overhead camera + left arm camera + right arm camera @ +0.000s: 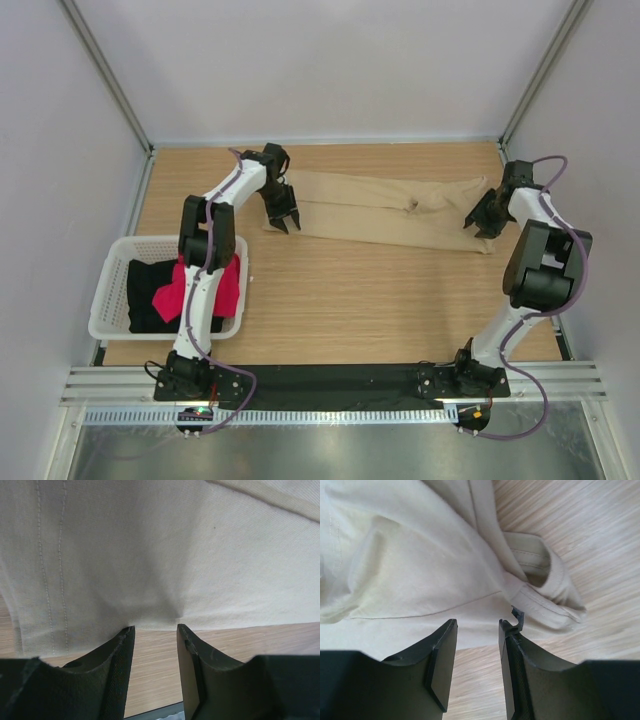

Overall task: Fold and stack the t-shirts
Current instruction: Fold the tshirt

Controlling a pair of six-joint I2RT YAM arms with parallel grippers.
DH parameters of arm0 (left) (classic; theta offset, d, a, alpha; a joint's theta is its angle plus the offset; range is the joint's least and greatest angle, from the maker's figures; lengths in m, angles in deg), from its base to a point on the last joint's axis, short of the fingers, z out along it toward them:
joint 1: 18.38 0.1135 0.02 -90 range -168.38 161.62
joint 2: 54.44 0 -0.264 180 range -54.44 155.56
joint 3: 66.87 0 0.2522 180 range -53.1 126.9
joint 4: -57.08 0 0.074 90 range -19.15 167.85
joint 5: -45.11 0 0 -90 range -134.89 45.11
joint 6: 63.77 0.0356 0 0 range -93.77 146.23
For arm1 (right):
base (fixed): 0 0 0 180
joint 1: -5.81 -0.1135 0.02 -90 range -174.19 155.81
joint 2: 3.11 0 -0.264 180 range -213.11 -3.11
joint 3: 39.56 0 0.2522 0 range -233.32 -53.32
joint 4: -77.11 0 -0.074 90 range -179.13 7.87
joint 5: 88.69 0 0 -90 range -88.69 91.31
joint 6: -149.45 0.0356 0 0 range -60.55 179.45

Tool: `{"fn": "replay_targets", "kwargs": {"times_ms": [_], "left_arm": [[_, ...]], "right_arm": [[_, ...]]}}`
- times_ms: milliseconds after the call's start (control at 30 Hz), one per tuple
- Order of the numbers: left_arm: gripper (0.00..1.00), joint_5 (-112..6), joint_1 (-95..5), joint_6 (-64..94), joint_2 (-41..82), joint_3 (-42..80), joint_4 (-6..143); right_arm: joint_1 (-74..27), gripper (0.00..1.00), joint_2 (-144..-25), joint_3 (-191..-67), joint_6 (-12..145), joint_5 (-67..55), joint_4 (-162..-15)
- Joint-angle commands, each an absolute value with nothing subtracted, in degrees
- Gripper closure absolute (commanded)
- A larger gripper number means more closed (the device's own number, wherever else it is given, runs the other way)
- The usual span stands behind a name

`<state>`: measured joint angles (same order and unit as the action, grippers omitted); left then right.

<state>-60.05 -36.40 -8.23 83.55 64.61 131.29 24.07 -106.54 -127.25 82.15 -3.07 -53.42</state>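
The tan t-shirt (pixel 385 210) lies folded into a long band across the far middle of the table. My left gripper (pixel 284 222) is open and empty at the band's left end; in the left wrist view its tips (pixel 155 628) sit at the cloth's near edge (pixel 160 560). My right gripper (pixel 481 229) is open and empty at the band's right end; in the right wrist view (pixel 477 624) its tips sit at the cloth's edge (pixel 420 575) beside a folded collar (pixel 540 580). The red-pink t-shirt (pixel 175 290) and the black t-shirt (pixel 145 285) lie in the basket.
The white slotted basket (pixel 112 290) stands at the left edge of the table, beside the left arm. Metal frame posts and white walls enclose the table. A black strip and metal rail run along the near edge.
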Motion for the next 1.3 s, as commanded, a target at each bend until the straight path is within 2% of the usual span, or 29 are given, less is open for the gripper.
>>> {"fn": "replay_targets", "kwargs": {"times_ms": [0,333,667,800,1000,1167,1267], "left_arm": [[0.58,-50.96,-35.34,-5.41,88.56,62.92,129.20],[0.57,-48.58,-35.43,-4.62,85.75,54.40,127.71],[0.57,-47.35,-35.52,-3.21,79.33,42.81,126.04],[0.56,-47.61,-36.75,-2.34,74.07,37.87,124.46],[0.47,-49.46,-38.51,-1.19,68.96,40.05,125.69],[0.45,-53.06,-38.86,-1.01,67.55,42.34,126.13],[0.45,-56.12,-39.47,-0.93,66.42,41.56,125.17]], "right_arm": [[24.00,0.55,-108.13,-126.89,82.92,-4.15,-55.73],[24.01,0.55,-111.48,-121.97,82.04,3.66,-54.07],[24.01,0.53,-101.02,-117.75,80.72,12.64,-41.41],[23.13,0.52,-96.37,-120.28,78.35,12.66,-39.73],[16.10,0.49,-96.88,-128.27,78.70,6.51,-43.93],[14.69,0.50,-106.36,-136.26,79.75,2.10,-54.56],[14.69,0.54,-114.01,-144.08,80.10,-1.05,-56.16]]}}
